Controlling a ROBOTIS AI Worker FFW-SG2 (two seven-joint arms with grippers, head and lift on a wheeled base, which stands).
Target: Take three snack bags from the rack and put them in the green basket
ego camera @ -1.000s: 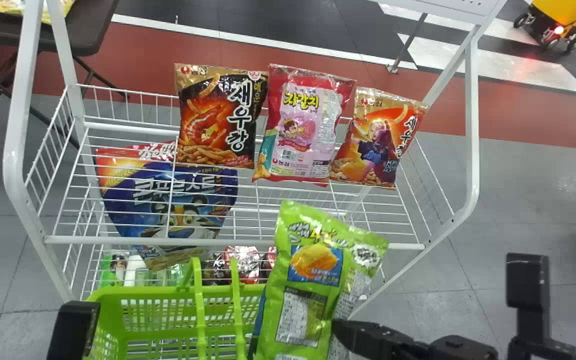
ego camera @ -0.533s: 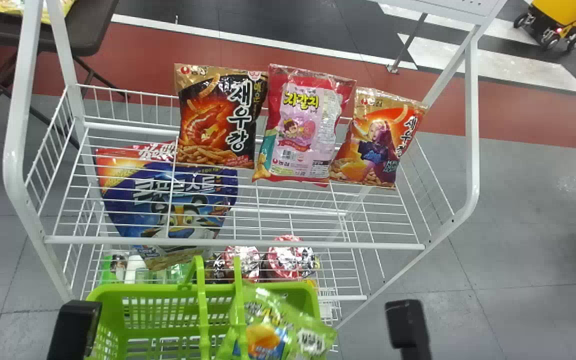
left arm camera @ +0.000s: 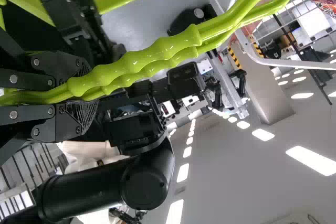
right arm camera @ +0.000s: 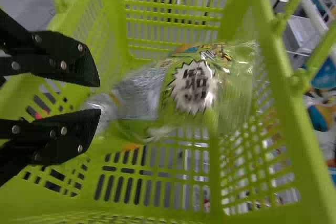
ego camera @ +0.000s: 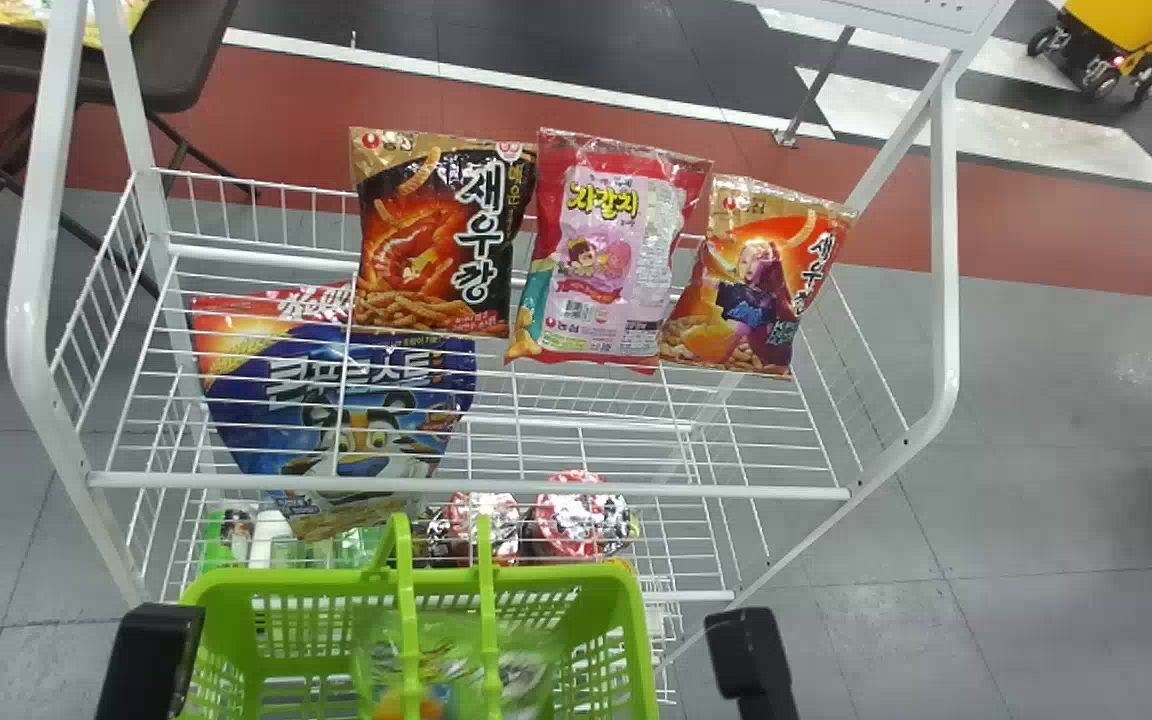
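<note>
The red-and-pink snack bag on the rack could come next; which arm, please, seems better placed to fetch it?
Probably the right: the right gripper is open over the green basket, whereas the left gripper holds the basket's handles and would have to let go first.

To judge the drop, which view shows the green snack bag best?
The right wrist view: it looks into the basket, where most of the bag shows beyond the open right claw. The head view shows part of it behind the handles; the left wrist view, at most a scrap.
</note>
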